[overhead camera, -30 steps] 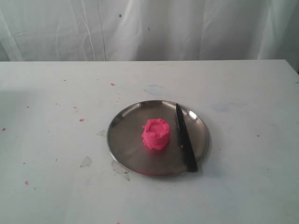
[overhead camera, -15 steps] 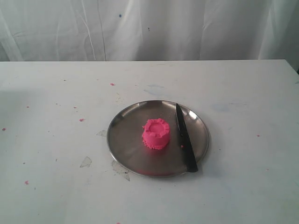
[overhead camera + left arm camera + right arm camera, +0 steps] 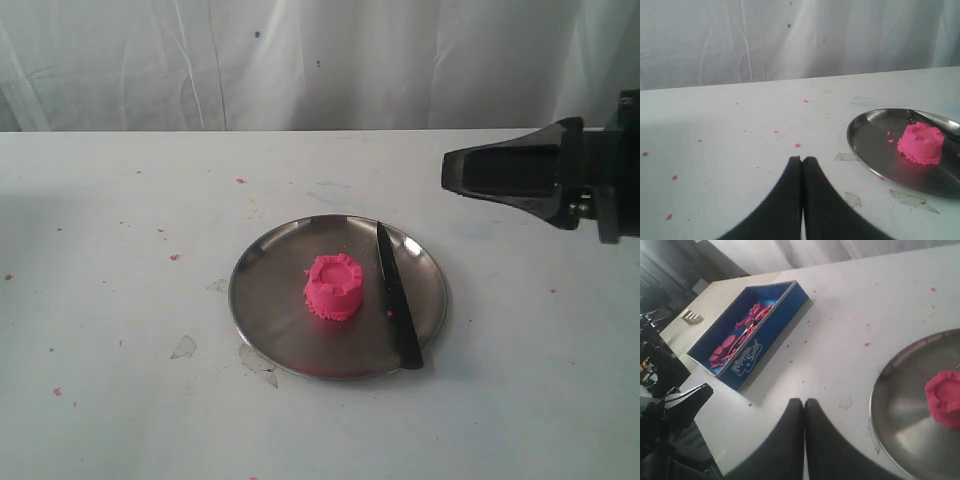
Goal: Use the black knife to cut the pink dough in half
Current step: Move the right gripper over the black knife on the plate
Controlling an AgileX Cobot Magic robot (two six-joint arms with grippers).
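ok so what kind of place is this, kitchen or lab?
Probably a robot lab bench, not a kitchen: a white sheet backdrop, a bare white table speckled with pink crumbs, and a blue box of pink play sand.

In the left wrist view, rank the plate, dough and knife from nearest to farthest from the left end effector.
1. The plate: its rim lies closest to the left end effector.
2. The dough: mid-plate.
3. The knife: beyond the dough.
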